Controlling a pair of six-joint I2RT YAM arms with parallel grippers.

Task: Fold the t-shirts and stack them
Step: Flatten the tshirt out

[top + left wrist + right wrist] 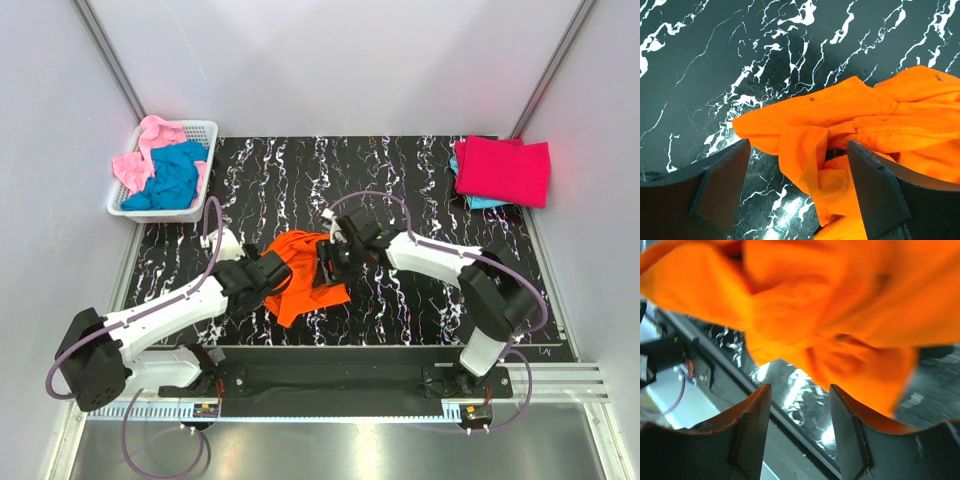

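A crumpled orange t-shirt [305, 275] lies on the black marbled mat [400, 180] near the front middle. My left gripper [277, 268] is open at its left edge; in the left wrist view a bunched fold of the orange t-shirt [840, 135] lies between the fingers [722, 185]. My right gripper [330, 262] is open at the shirt's right side; the right wrist view shows the orange t-shirt [815, 305] just ahead of the open, empty fingers [752, 425]. A folded crimson-pink t-shirt [503, 170] lies on a teal blue one [480, 202] at the back right.
A white lattice basket [205, 135] at the back left holds a teal blue t-shirt [172, 178] and a light pink one [150, 140]. Grey walls stand close on both sides. A metal rail [330, 380] runs along the near edge.
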